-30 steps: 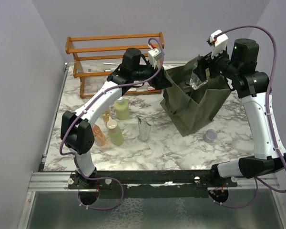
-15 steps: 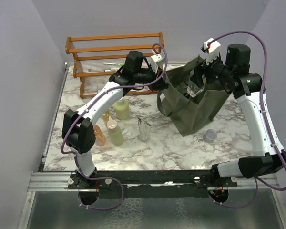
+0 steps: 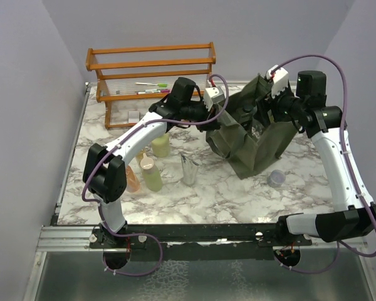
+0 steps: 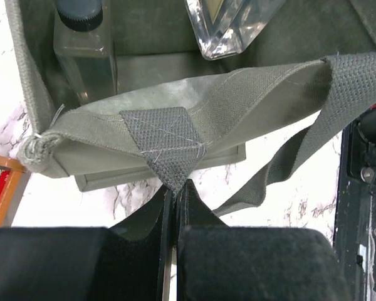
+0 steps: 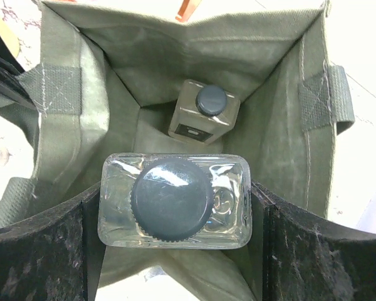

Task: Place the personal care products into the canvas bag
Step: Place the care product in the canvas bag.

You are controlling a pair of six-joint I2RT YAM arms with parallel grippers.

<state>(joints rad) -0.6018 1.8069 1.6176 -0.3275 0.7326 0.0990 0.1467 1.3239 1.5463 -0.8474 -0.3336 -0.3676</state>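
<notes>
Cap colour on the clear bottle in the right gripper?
Black cap with a ribbed rim, on the clear bottle. The right wrist view shows it best.

The left arm (image 3: 135, 135) is reaching from its base toward 1 o'clock, elbow folded low, and the left tool (image 4: 175, 194) is pinching tight on the handle strap of the canvas bag (image 4: 169, 135). The right arm (image 3: 341, 169) is standing tall, leaning toward 11 o'clock, wrist pointing down, and the right tool (image 5: 175, 216) is clamping a clear bottle (image 5: 172, 194) between wide-set fingers

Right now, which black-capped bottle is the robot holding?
The big clear square bottle, clamped in the right tool over the olive canvas bag; the small beige bottle stands inside.
</notes>
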